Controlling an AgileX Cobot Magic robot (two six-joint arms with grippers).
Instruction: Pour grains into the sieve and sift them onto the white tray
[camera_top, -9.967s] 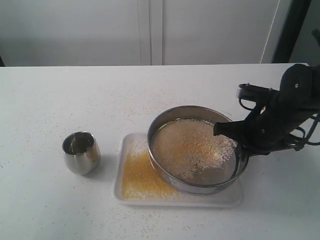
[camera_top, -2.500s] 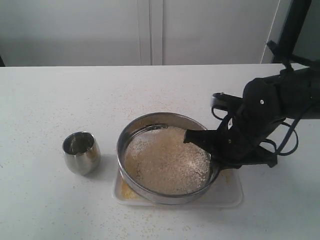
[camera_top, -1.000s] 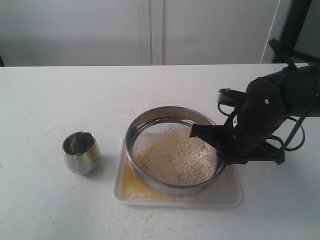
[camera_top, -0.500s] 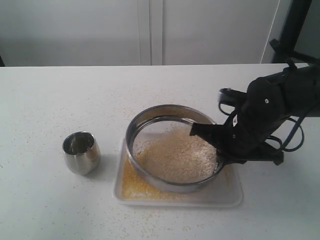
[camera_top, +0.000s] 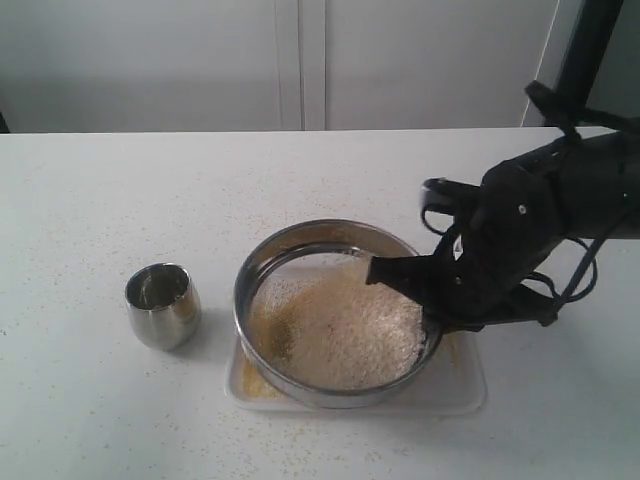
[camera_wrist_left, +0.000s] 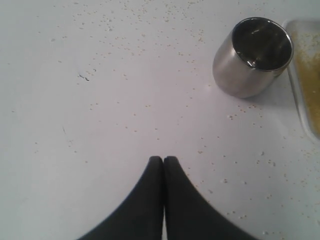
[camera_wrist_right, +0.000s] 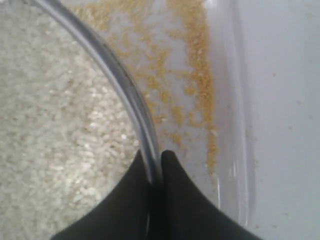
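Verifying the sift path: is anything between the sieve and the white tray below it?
Nothing visible. The right gripper is shut on the rim of the sieve, holding it over the white tray. Fine yellow grains already lie on the tray beside the rim. The steel cup stands well clear of both.

No readable text, label or number anywhere.

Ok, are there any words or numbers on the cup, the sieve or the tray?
None can be read: the steel cup, the sieve, the white tray and the black arm all look plain, with no label, brand or number showing.
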